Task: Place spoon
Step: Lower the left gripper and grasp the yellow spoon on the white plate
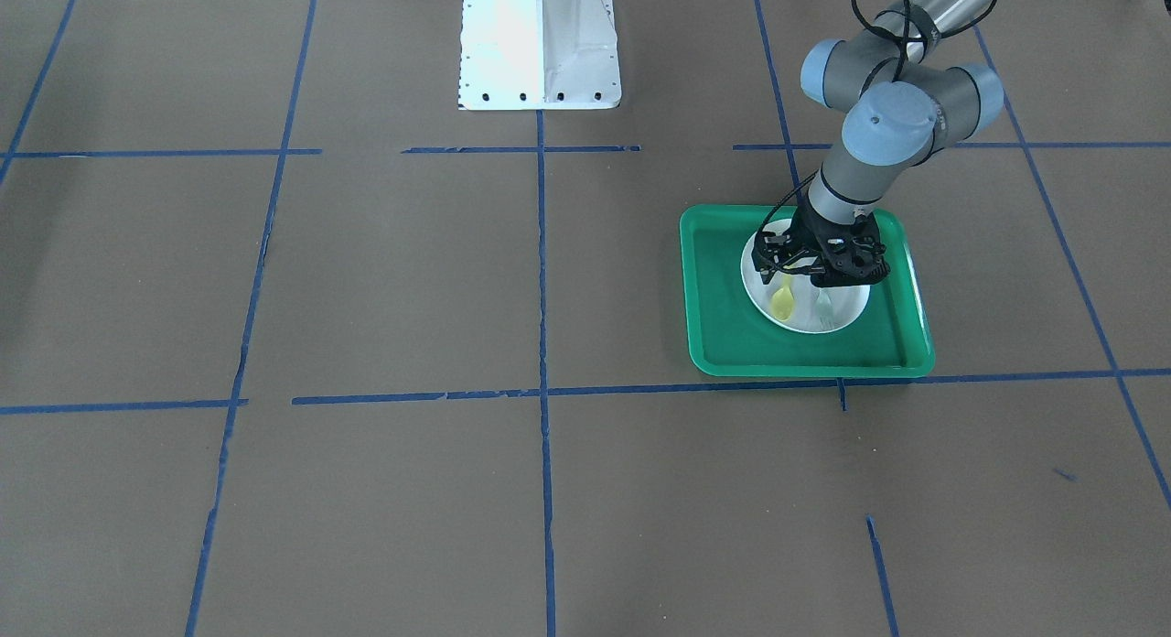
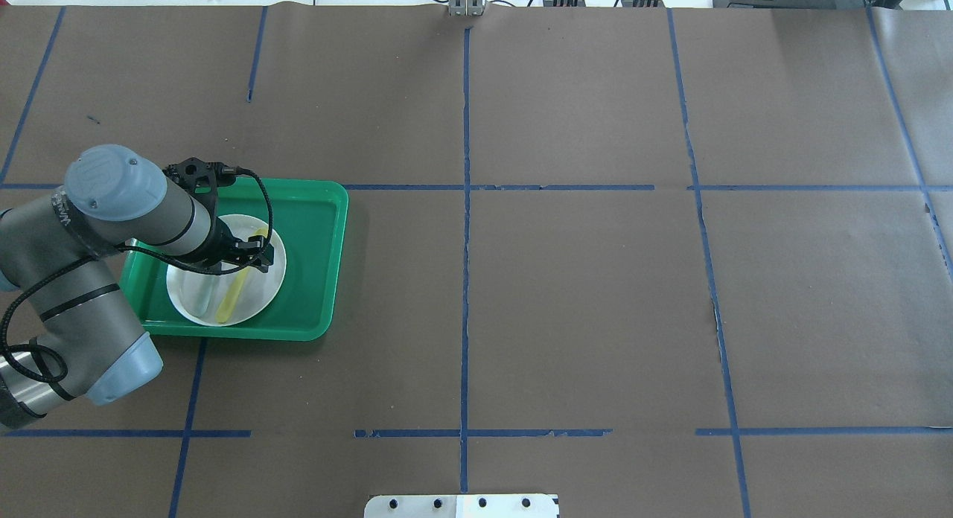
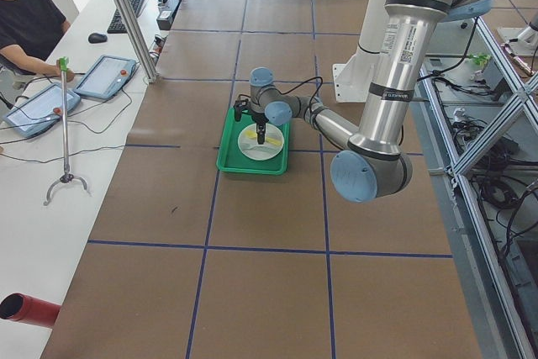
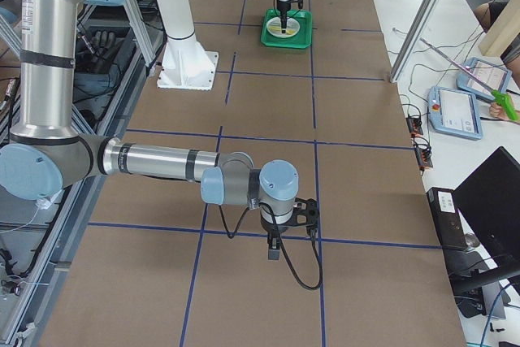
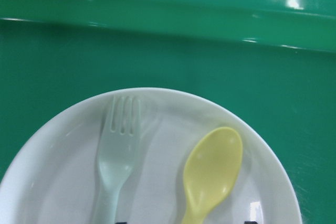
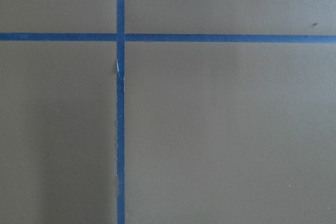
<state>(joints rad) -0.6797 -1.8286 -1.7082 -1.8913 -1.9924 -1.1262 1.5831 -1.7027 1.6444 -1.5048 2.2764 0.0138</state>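
The pale-yellow spoon (image 5: pixel 212 169) lies flat on a white plate (image 5: pixel 58 182) next to a grey-translucent fork (image 5: pixel 118 145). The plate sits in a green tray (image 2: pixel 313 257). The spoon also shows in the overhead view (image 2: pixel 237 291) and in the front-facing view (image 1: pixel 782 300). My left gripper (image 2: pixel 249 259) hangs low over the plate, open. Its dark fingertips (image 5: pixel 252 221) stand on either side of the spoon's handle without touching it. My right gripper (image 4: pixel 275 248) shows only in the exterior right view, far from the tray, above the brown table; it is open.
The brown paper table (image 2: pixel 566 302) is crossed by blue tape lines. The robot's white base (image 1: pixel 540 47) stands at the table's middle edge. The right wrist view shows only table and tape (image 6: pixel 121 129). One operator sits at a side desk beyond the table.
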